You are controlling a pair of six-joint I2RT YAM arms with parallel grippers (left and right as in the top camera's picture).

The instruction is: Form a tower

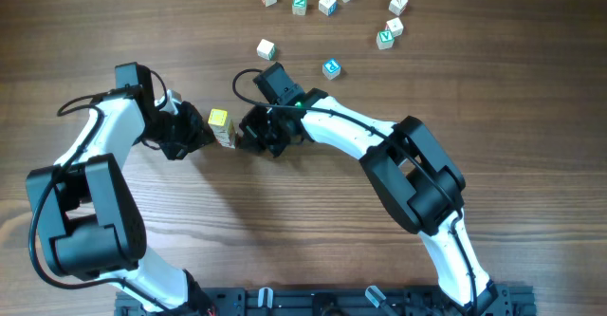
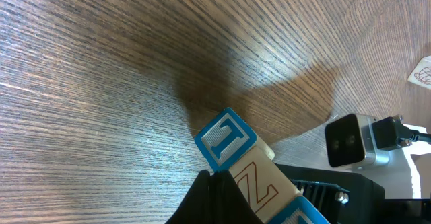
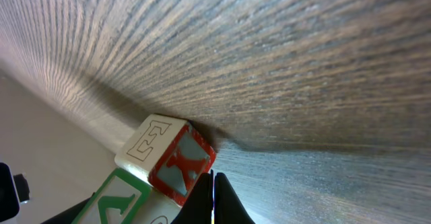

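Dark wood-grain table (image 1: 285,212) fills the overhead view. Left of its centre stands the tower (image 1: 220,126), pale yellow cube on top. The left tool (image 1: 199,134) and right tool (image 1: 245,134) are closed to narrow tips just beside it, one on either side, and neither seems to grip it. Nine loose cubes (image 1: 327,5) lie well apart near the far edge, so stacking looks only part done.

Left wrist view: a blue-framed cube (image 2: 225,140), a red-lettered cube (image 2: 259,180) and a further blue one sit in line beside the dark finger.

Right wrist view: the fingers are pressed together before a red-faced cube (image 3: 182,167), which has a pale side with an S-like letter and adjoins a green-lettered cube (image 3: 114,200). At least three levels look stacked.
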